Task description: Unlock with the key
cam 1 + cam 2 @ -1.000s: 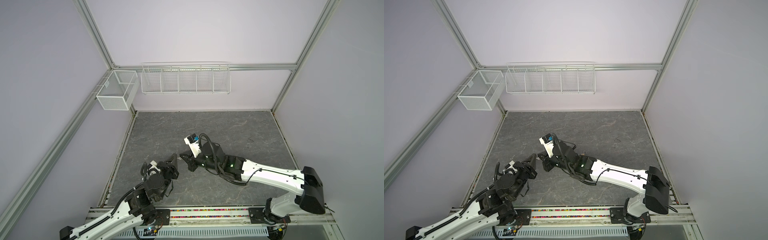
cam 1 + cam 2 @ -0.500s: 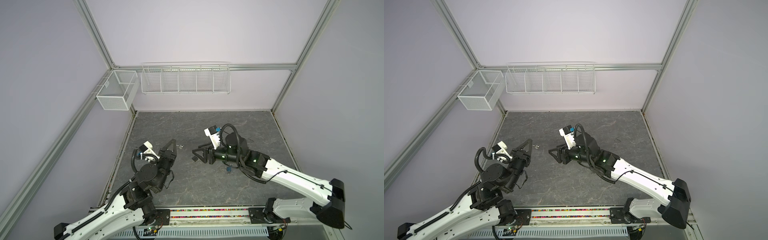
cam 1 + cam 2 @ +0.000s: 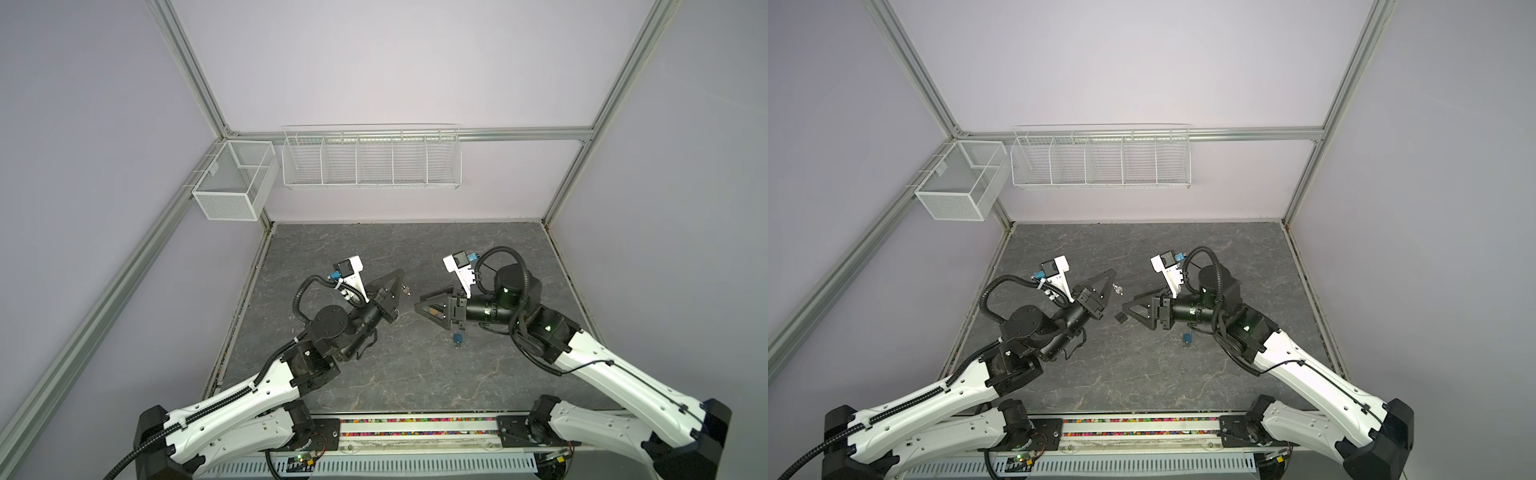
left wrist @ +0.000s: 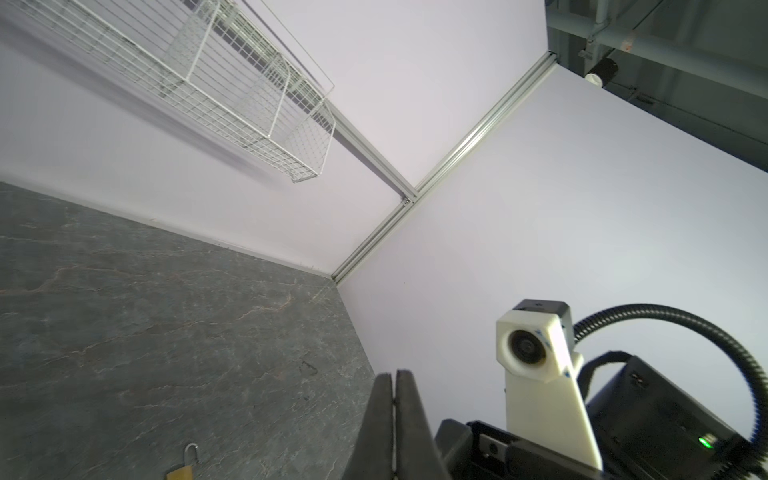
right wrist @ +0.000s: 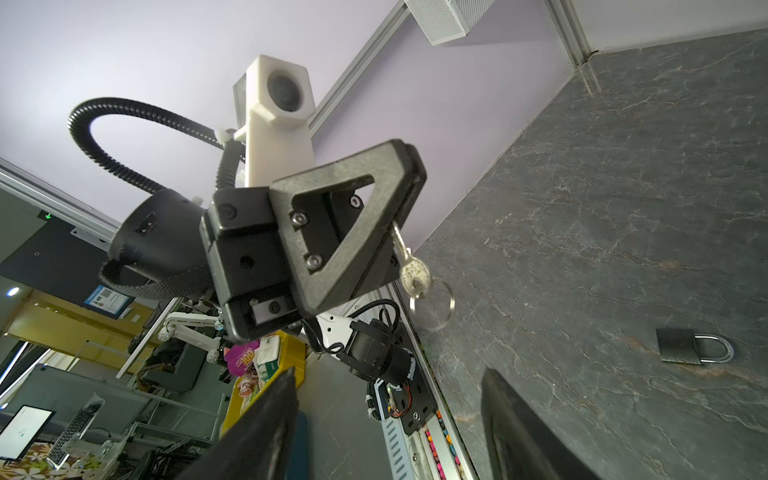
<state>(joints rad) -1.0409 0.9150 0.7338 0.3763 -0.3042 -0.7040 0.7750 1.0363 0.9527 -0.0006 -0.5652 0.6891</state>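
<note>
Open tabletop (image 3: pixel 395 249) all around padlock (image 5: pixel 675 347).

Overhead stereo pair, wrist views, shared tabletop (image 3: pixel 415 374)

Left pincer (image 4: pixel 394 376) closed; padlock (image 4: pixel 180 473) lying on table (image 4: pixel 166 332) nearby.

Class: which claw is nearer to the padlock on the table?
Right. The padlock lies on the table beside the base of the open right claw; the left claw, shut on the key, is farther off, beyond the right claw's tips.
</note>
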